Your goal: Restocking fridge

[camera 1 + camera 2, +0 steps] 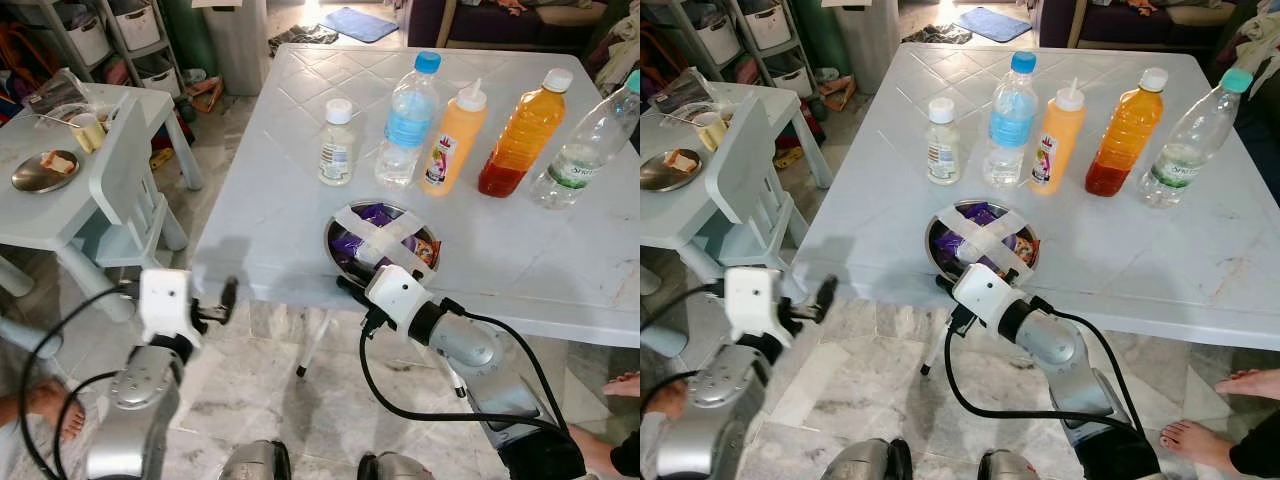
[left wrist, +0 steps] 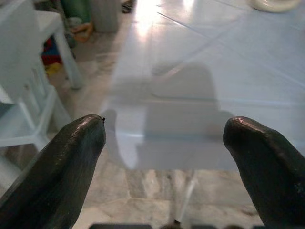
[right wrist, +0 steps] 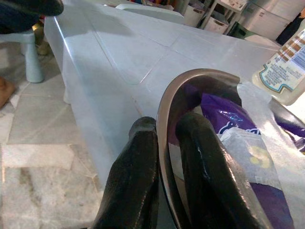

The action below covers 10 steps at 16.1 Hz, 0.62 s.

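A round steel bowl (image 1: 381, 243), filled with purple packets and crossed over with strips of pale tape, sits at the near edge of the white table (image 1: 560, 260), in front of a row of bottles. The right gripper (image 1: 347, 288) has reached it from below the table edge: in the right wrist view its two black fingers (image 3: 200, 171) pinch the bowl's near rim (image 3: 164, 124), one finger outside the wall and one inside against the purple wrapping, a detail the head views hide behind the white wrist housing. Behind the bowl stand, from the robot's left to right, a small white-capped bottle (image 1: 337, 143), a blue-capped water bottle (image 1: 407, 122), a yellow squeeze bottle (image 1: 454, 139), a bottle of orange liquid (image 1: 522, 134) and a clear bottle with a green label (image 1: 585, 146). The left gripper (image 1: 229, 296) hangs off the table's near left corner, above the marble floor (image 1: 270, 400); its wrist view shows the fingers (image 2: 62, 162) spread wide apart with nothing between them, looking along the tabletop. Farther left is a small pale table (image 1: 30, 215) with a metal plate (image 1: 44, 170) of food and a child's chair (image 1: 125, 190). Bare feet (image 1: 622, 383) of a person show at the right edge.
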Tool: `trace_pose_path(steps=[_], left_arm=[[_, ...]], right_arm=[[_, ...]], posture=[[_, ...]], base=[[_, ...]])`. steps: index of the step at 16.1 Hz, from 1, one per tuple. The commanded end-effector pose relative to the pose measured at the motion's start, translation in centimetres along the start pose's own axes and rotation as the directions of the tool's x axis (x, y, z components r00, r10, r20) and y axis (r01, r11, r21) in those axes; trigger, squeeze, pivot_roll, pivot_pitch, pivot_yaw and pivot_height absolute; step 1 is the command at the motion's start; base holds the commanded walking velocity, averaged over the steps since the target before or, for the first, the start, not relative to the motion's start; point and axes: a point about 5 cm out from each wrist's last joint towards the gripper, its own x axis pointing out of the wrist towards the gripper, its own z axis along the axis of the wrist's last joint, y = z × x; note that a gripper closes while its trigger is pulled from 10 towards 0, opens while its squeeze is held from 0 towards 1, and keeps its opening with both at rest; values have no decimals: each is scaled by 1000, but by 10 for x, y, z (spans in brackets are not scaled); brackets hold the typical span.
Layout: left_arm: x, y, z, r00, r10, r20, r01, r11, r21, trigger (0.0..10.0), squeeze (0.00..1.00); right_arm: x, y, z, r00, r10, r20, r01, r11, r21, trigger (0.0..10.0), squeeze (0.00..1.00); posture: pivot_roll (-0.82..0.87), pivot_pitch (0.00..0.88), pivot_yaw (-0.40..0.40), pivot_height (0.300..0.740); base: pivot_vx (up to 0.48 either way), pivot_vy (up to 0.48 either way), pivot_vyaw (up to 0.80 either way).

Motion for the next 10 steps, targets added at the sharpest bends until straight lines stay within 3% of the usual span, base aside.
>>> trace_pose_path(steps=[1, 5, 10], left_arm=[[-2, 3, -1, 1000, 16, -2, -16, 1000, 14, 10000, 0], [2, 5, 1, 1000, 21, 6, -21, 1000, 15, 10000, 0], [4, 2, -1, 1000, 12, 3, -12, 1000, 20, 10000, 0]], right_arm=[[2, 2, 7, 1000, 13, 28, -12, 1000, -20, 10000, 0], [3, 8, 8, 999, 37, 35, -36, 999, -15, 10000, 0], [-1, 2, 5, 999, 22, 27, -21, 999, -32, 10000, 0]], posture=[[-34, 53, 47, 740], [-34, 51, 46, 740], [-43, 48, 47, 740]], base=[[-255, 0, 800], [-271, 0, 800], [-247, 0, 751]])
